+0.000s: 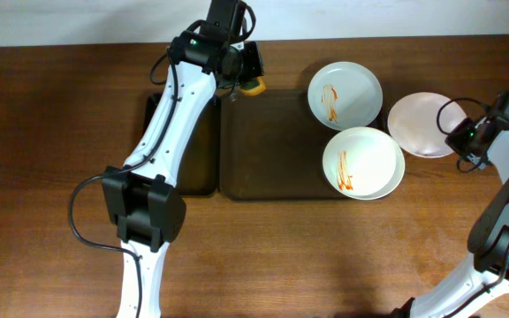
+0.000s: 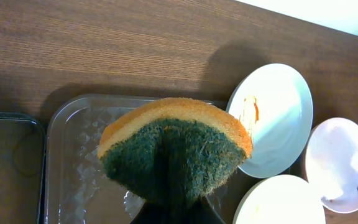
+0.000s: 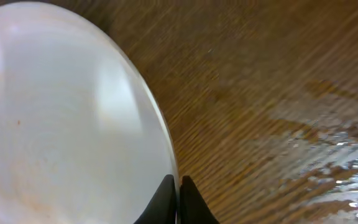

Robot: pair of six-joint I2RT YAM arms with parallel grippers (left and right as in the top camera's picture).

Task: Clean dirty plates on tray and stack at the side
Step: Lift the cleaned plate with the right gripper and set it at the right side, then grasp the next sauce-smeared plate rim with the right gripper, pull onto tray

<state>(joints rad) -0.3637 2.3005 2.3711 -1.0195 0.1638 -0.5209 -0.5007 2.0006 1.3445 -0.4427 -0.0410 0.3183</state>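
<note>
Left hand (image 2: pixel 174 210) pinches the soft, squashy sponge (image 2: pixel 176 143); a sauce-streaked plate (image 2: pixel 272 118) lies just to its right. Right hand (image 3: pixel 178 199) nips the thin rim of the pale plate (image 3: pixel 61 124), which looks stiff, slick and breakable, resting on the tabletop (image 3: pixel 278 93).

White links (image 1: pixel 162 124), blk joints (image 1: pixel 144 208), blk cables (image 1: pixel 71 216)

Left arm (image 1: pixel 168 115) stretched forward, left pincer (image 1: pixel 251 81) clamped; right pincer (image 3: pixel 178 198) pinched tight.

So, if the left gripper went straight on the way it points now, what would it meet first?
Probably the tray, with the held sponge touching it first, though the depth is unclear.
</note>
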